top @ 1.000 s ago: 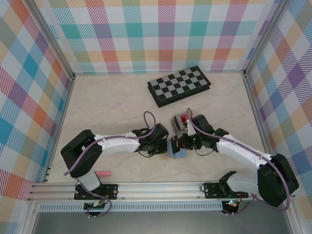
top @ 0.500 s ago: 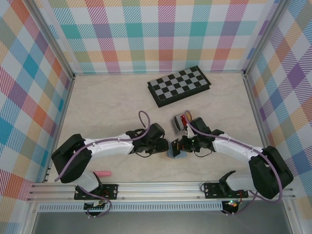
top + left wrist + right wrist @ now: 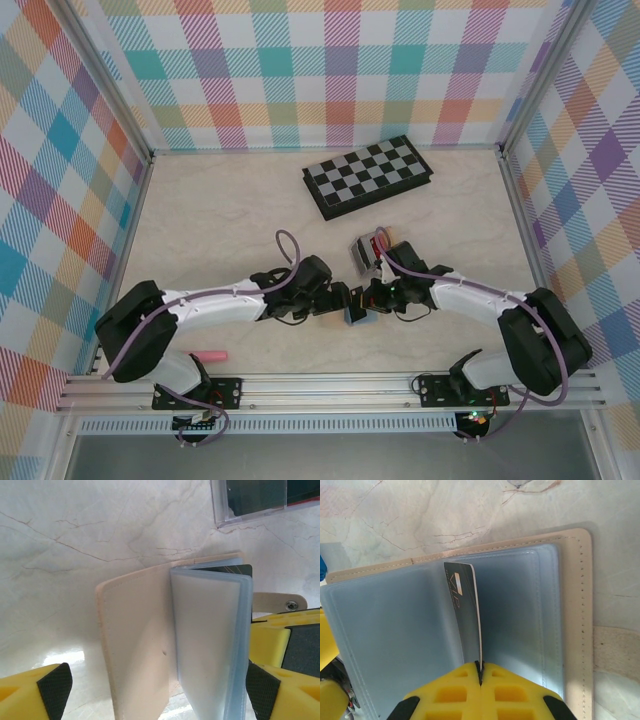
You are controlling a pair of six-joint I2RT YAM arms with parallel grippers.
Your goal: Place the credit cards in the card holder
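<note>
Nearest to you, close to the left arm's base, a pink pen (image 3: pixel 210 356) lies on the table (image 3: pixel 220 220). A little further, in the middle, the two grippers meet at the card holder (image 3: pixel 352 313).

In the left wrist view you see the left gripper (image 3: pixel 159 686) released. Its jaws stand wide apart, and the card holder (image 3: pixel 150 645) is between them, half folded, with the tan cover on the left and the grey pockets on the right. The left pad (image 3: pixel 54 685) is apart from the cover.

The right gripper (image 3: pixel 481 672) is clenched on a dark credit card (image 3: pixel 465 610). The card stands on its edge at the fold of the open card holder (image 3: pixel 530 610), between the grey pockets.

Just beyond the holder is a clear case (image 3: pixel 364 252) with other credit cards (image 3: pixel 377 243) inside; one of them looks red. Far behind lies a chessboard (image 3: pixel 367 175).
</note>
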